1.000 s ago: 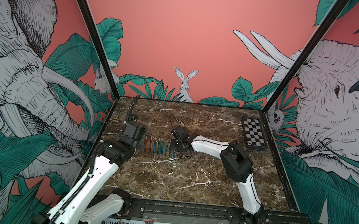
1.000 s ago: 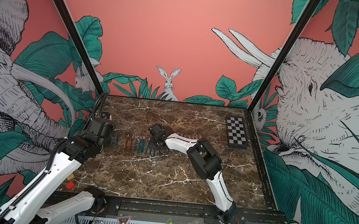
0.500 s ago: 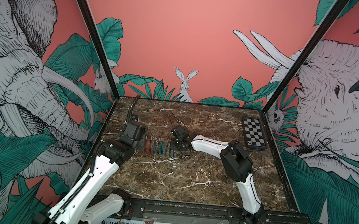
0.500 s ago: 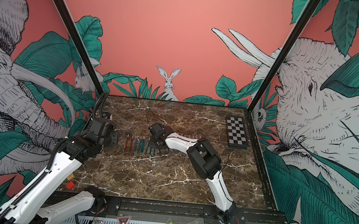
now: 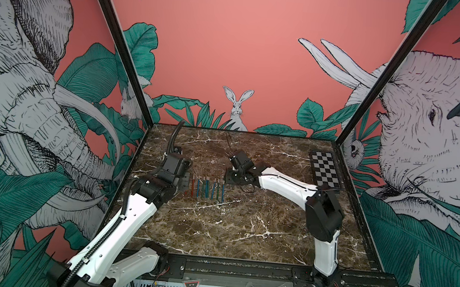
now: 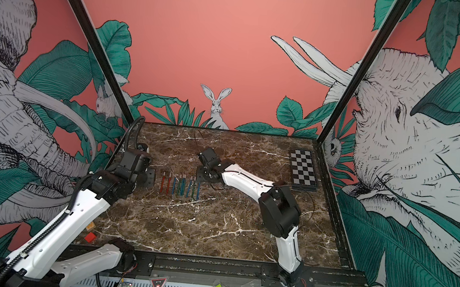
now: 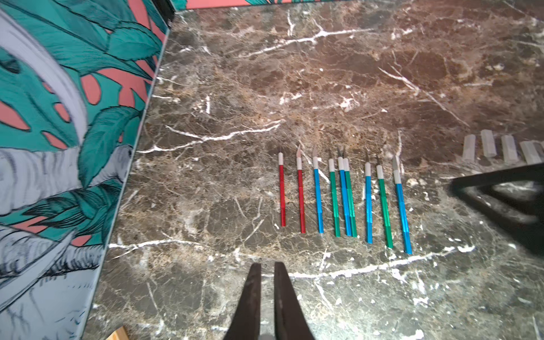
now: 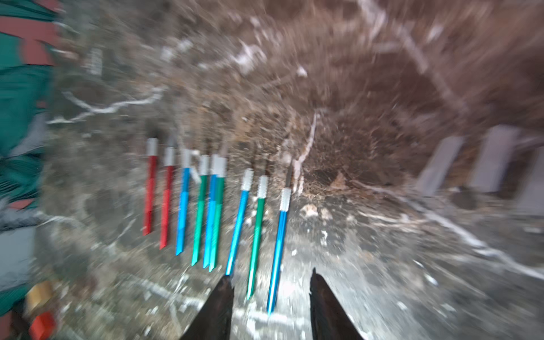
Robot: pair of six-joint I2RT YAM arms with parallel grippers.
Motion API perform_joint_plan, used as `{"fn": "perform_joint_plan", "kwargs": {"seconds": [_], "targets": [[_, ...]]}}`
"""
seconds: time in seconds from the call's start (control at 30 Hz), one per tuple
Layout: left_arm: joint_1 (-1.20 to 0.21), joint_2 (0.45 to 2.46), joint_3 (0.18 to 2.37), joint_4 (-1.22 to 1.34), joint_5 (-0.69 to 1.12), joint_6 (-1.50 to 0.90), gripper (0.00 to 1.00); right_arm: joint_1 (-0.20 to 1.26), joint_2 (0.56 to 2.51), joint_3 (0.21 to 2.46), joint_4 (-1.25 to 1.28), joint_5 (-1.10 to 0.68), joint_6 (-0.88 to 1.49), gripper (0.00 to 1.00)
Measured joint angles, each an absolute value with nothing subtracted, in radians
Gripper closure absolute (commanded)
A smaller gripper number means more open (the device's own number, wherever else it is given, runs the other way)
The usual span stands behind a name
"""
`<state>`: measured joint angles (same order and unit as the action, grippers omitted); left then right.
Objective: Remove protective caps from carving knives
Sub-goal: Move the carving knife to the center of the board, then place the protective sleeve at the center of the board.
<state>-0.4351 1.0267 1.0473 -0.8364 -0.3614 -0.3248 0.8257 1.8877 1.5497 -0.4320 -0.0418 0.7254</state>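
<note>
Marble table (image 5: 244,230) runs wide from the carving knives (image 7: 344,194) to its front edge; protective caps (image 7: 488,147) lie beside them. The left gripper (image 7: 267,265) is closed on a small pale thing; the right gripper (image 8: 270,275) is parted and empty.

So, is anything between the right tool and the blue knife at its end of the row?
Nothing visible. In the right wrist view the right tool stands open, the blue knife showing its handle end between the jaws. The green knife beside it ends in that gap too.
</note>
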Motion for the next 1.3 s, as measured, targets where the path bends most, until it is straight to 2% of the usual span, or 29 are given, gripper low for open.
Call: {"fn": "perform_joint_plan", "kwargs": {"seconds": [0.13, 0.33, 0.47, 0.7, 1.0, 1.3], "targets": [[-0.451, 1.141, 1.101, -0.844, -0.295, -0.33, 1.0, 0.82, 1.643, 1.451, -0.435, -0.008, 0.659, 0.39], [-0.554, 1.386, 1.271, -0.844, -0.271, -0.324, 1.0, 0.81, 1.28, 1.203, -0.461, 0.105, 0.565, 0.24], [-0.582, 1.568, 1.377, -0.844, -0.244, -0.317, 1.0, 0.81, 1.11, 1.055, -0.508, 0.189, 0.518, 0.14], [-0.616, 1.924, 1.655, -0.867, -0.205, -0.294, 1.0, 0.81, 0.865, 0.892, -0.601, 0.303, 0.457, 0.03], [-0.651, 2.24, 1.971, -0.941, -0.142, -0.28, 1.0, 0.81, 0.737, 0.803, -0.694, 0.34, 0.433, 0.02], [-0.655, 2.357, 2.093, -0.979, -0.097, -0.315, 1.0, 0.81, 0.703, 0.784, -0.73, 0.331, 0.432, 0.01]]}}
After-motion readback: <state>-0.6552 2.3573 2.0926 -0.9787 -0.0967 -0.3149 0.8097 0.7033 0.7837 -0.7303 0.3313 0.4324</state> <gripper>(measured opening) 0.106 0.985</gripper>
